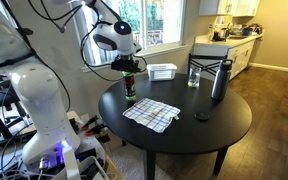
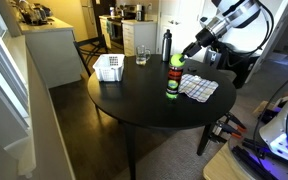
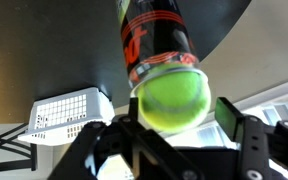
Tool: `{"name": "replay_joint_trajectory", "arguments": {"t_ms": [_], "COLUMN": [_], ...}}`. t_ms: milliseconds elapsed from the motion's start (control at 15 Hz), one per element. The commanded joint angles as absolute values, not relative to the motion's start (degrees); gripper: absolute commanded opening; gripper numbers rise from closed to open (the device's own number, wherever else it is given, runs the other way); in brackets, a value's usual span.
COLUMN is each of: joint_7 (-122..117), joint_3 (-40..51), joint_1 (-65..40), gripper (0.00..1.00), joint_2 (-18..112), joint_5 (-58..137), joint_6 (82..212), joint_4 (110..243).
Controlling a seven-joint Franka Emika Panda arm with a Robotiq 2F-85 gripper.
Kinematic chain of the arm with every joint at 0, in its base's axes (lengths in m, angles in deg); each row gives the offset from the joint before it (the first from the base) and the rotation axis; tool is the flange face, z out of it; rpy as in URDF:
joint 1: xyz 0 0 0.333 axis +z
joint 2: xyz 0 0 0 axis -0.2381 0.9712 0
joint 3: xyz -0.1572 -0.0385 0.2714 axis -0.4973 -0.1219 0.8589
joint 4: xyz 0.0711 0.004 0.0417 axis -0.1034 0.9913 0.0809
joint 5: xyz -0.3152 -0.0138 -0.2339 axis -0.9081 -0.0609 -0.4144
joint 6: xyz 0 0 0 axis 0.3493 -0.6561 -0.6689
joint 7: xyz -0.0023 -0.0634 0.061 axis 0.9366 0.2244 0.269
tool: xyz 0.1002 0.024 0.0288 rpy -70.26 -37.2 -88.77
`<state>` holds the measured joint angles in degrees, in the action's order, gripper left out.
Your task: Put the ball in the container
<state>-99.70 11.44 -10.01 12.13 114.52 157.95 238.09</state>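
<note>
The yellow-green ball [image 3: 171, 97] sits in the mouth of the container [image 3: 154, 35], a black and red tennis ball can with a greenish lower part. In an exterior view the ball [image 2: 175, 61] tops the upright container [image 2: 172, 85] on the black round table [image 2: 134, 105]. The container [image 1: 130, 90] also shows in an exterior view under my gripper [image 1: 127, 67]. My gripper [image 3: 179, 118] is open around the ball, with a clear gap between the ball and one finger pad. It also shows in an exterior view [image 2: 183, 56] just beside the ball.
A checkered cloth [image 1: 151, 114] [image 2: 198, 87] lies beside the container. A white rectangular bin [image 1: 162, 71] [image 2: 108, 67] [image 3: 69, 113], a clear glass [image 1: 194, 77] [image 2: 142, 55] and a dark bottle [image 1: 220, 80] [image 2: 166, 44] stand farther off. A small dark object [image 1: 202, 117] lies on the table.
</note>
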Motion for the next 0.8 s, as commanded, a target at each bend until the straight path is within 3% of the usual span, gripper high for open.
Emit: {"name": "replay_joint_trajectory", "arguments": {"t_ms": [0,733], "joint_7": [-99.98,-99.53], "joint_3": [11.75,11.09], "joint_1": [-9.82,-10.15], "gripper": [1.0,1.0], "joint_2": [11.18,12.03], "joint_5": [115.48,114.62], "joint_6": [159.36,157.86], "joint_4": [239.0,238.05]}}
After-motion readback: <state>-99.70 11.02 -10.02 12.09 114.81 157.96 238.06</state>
